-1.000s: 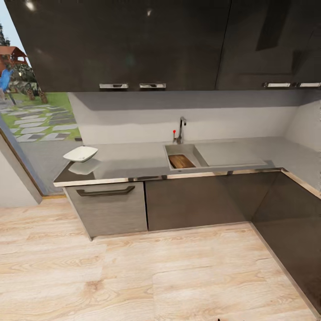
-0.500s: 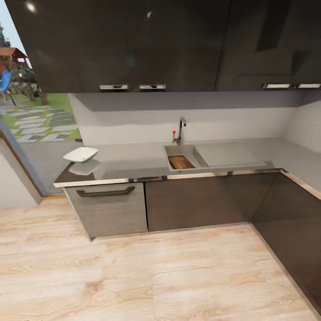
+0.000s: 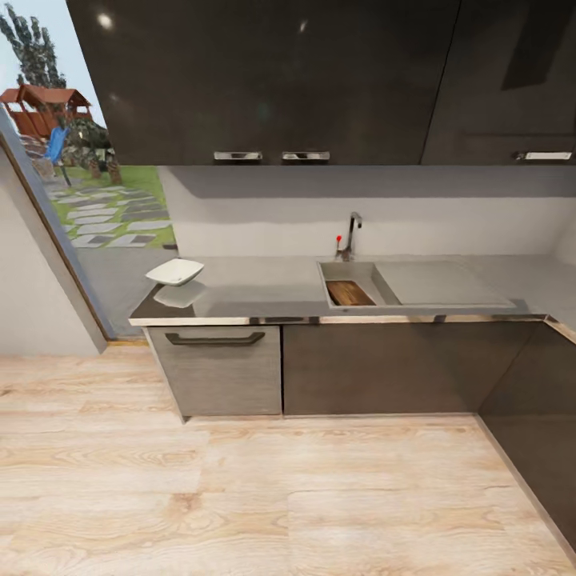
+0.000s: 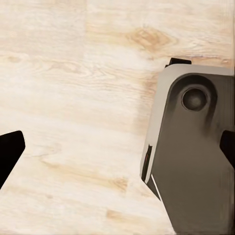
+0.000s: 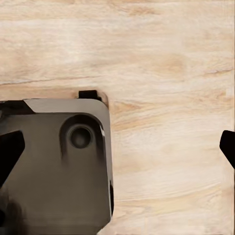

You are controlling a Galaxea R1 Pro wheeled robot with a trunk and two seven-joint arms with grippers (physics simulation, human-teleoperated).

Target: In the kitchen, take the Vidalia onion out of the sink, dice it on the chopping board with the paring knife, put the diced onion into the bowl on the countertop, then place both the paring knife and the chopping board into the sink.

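Head view: kitchen run seen from well back across the wood floor (image 3: 240, 496).

Item, countertop (image 3: 264, 298): grey slab over dark cabinet fronts, dark upper cabinets (image 3: 264, 80) above.

Item, sink (image 3: 362, 273): recessed basin set in the countertop, drainboard alongside, faucet (image 3: 350, 234) with a small red knob behind it.

Item, board (image 3: 349, 294): brown, lying inside the sink basin. By this showing the last step for the board looks done.

Item, bowl (image 3: 174, 271): white, upright on the countertop near its window end, well apart from the sink. Contents cannot be made out from here.

Item, knife: not made out; too small to tell whether it lies in the basin beside the board. Onion likewise not made out, neither whole nor diced.

Left wrist view: left claw (image 4: 117, 152) points down at the floor; dark fingertips (image 4: 10, 152) stand far apart at opposite edges of the picture, nothing between them, so the claw is wide and empty. A grey corner of the robot's base (image 4: 193, 156) sits under it.

Right wrist view: right claw (image 5: 117, 147) likewise spread wide and empty over the floor, fingertips (image 5: 10, 152) at the picture's edges, base (image 5: 54, 166) under it.

Judgement: both claws hold nothing and the robot stands away from the counter; with the board in the sink, the task appears at or near its end, the knife's place and the bowl's filling unconfirmed.
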